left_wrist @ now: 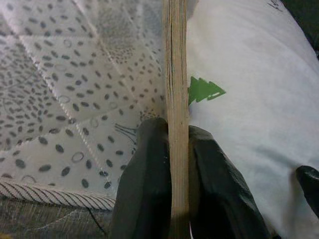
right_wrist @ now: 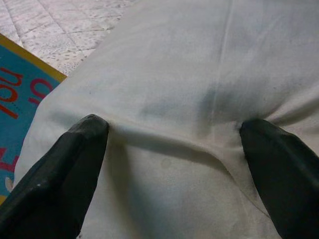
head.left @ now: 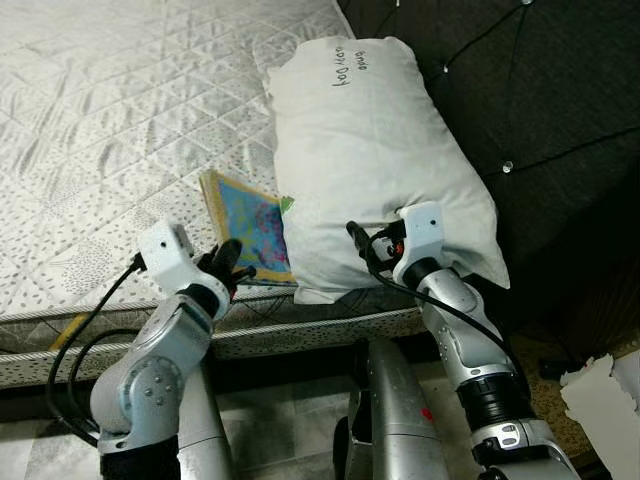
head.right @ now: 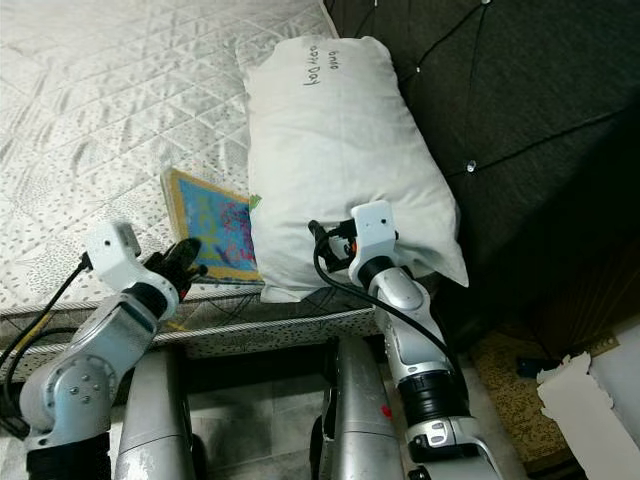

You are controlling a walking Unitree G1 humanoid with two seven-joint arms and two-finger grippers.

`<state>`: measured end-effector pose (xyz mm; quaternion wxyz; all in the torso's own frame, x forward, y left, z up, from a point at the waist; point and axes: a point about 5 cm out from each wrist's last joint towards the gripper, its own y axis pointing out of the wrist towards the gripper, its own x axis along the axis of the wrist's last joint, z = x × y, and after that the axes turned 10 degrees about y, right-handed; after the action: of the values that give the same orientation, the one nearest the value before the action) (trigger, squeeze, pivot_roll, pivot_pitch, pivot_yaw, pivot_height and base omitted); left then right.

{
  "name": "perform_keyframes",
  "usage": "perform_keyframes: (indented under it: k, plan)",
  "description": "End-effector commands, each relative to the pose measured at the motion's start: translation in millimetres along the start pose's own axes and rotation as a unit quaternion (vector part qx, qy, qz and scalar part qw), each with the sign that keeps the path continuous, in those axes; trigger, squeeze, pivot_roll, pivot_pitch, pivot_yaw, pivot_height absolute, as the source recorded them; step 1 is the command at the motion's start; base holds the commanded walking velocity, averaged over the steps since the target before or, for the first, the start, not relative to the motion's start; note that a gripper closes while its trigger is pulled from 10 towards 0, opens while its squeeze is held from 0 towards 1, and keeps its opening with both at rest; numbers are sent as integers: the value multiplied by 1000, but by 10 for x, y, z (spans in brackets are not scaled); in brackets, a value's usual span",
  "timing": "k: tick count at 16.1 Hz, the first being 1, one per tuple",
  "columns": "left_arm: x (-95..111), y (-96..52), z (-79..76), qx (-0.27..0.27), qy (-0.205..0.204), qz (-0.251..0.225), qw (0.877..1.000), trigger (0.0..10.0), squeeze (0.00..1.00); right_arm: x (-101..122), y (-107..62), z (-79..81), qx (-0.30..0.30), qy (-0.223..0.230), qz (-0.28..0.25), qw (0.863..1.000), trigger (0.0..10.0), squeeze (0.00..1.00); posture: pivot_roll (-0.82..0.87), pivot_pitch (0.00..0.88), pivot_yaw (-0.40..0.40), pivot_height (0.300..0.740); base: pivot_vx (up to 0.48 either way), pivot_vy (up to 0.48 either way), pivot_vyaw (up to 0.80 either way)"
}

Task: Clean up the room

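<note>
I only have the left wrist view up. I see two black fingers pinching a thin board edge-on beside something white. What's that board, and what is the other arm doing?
Observer: It is a picture book with a blue cover, lying on the bed with one side tucked under a white pillow.
Operator: And the right claw?
Observer: The right claw is spread wide, both fingertips pressed into the pillow's near end.
Operator: Where is the pillow on the bed?
Observer: At the bed's right side, against the dark tufted headboard, with handwriting near its far end.
</note>
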<state>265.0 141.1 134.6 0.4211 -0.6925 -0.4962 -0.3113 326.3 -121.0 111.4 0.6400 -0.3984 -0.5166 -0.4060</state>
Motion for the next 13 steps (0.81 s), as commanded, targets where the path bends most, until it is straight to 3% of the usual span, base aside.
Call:
perform_keyframes:
  k: [1,2,5,6,7,8,9,13]
  plan:
    - [-191,77,-46,-17,-38,50,998,10000,0,-4,17,-1,-2,-1,4,1000,10000,0,-19,87,-85,504,0,0,0]
    - [-141,133,63,-8,-30,50,998,10000,0,-3,19,-1,-1,-2,4,1000,10000,0,-23,84,-85,504,0,0,0]
    - [6,248,198,-14,-11,50,999,10000,0,7,21,-14,-4,-6,0,1000,10000,0,-30,76,-85,504,0,0,0]
    - [65,291,257,-4,-8,46,999,10000,114,9,24,-25,-5,-8,0,1000,10000,0,-32,73,-85,504,0,0,0]
    - [118,317,304,5,-8,38,999,10000,761,11,23,-30,-5,-9,-1,1000,10000,0,-32,72,-88,504,0,0,0]
    - [193,347,352,8,-12,26,1000,10000,918,11,22,-38,-5,-12,0,1000,10000,0,-34,67,-91,504,0,0,0]
    - [233,357,393,15,-12,20,1000,10000,1000,12,23,-34,-4,-14,0,1000,10000,0,-34,67,-91,504,0,0,0]
    - [287,328,549,37,-6,16,999,10000,1000,7,36,-19,1,-18,1,1000,10000,0,-25,65,-99,504,0,0,0]
